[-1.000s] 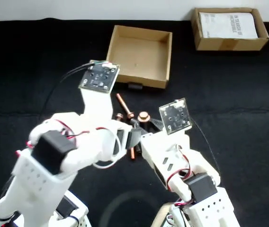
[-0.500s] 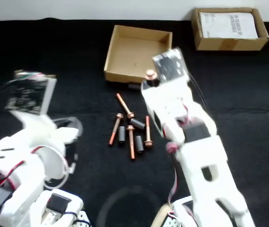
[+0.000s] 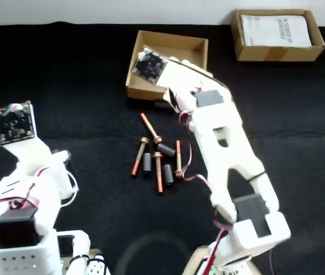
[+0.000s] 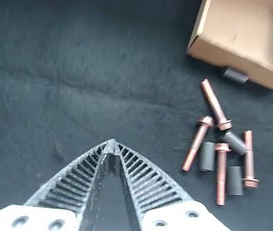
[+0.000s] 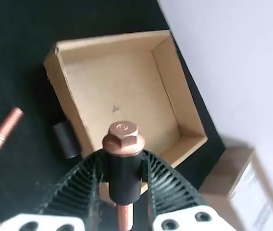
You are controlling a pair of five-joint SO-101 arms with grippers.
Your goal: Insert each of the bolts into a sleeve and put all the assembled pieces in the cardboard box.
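Note:
My right gripper (image 5: 122, 156) is shut on an assembled piece (image 5: 122, 179), a copper bolt inside a black sleeve, its hex head upward. It hangs over the near wall of the open cardboard box (image 5: 117, 91). In the high view the right arm's wrist (image 3: 149, 66) hovers over the box (image 3: 177, 48). Several loose copper bolts (image 3: 158, 171) and black sleeves (image 3: 147, 162) lie mid-table. One more sleeve (image 4: 235, 74) rests against the box's outer wall (image 4: 232, 53). My left gripper (image 4: 110, 144) is shut on nothing, off to the left of the bolts (image 4: 220, 173).
A second cardboard box (image 3: 277, 34) holding a printed sheet stands at the back right, near the table's far edge. The left arm (image 3: 22, 177) stands at the front left. Black cloth covers the table.
The right arm has swung from mid-table up to the cardboard box, carrying the assembled piece. The left arm has pulled back from the bolts to the left side.

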